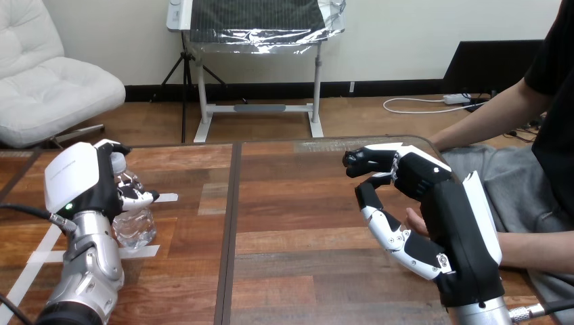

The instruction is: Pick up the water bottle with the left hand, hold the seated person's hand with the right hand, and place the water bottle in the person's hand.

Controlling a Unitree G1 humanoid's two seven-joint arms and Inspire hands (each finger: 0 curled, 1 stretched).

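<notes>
A clear plastic water bottle (133, 227) stands upright on the wooden table (298, 203) at the left, on white tape marks. My left hand (84, 183) is wrapped round its upper part, with fingers (139, 198) curled across the front, and the cap end shows. At the right, my right hand (440, 203) hovers over the table's right edge with its white-shelled back to the right. A small part of the person's hand (412, 219) shows at its palm side; the rest is hidden behind my hand. The person's forearm (538, 249) reaches in from the right edge.
White tape strips (145, 250) mark the table around the bottle. A dark seam (231, 223) runs front to back down the table's middle. The person sits at the right side, with a second arm (494, 118) above the far right corner.
</notes>
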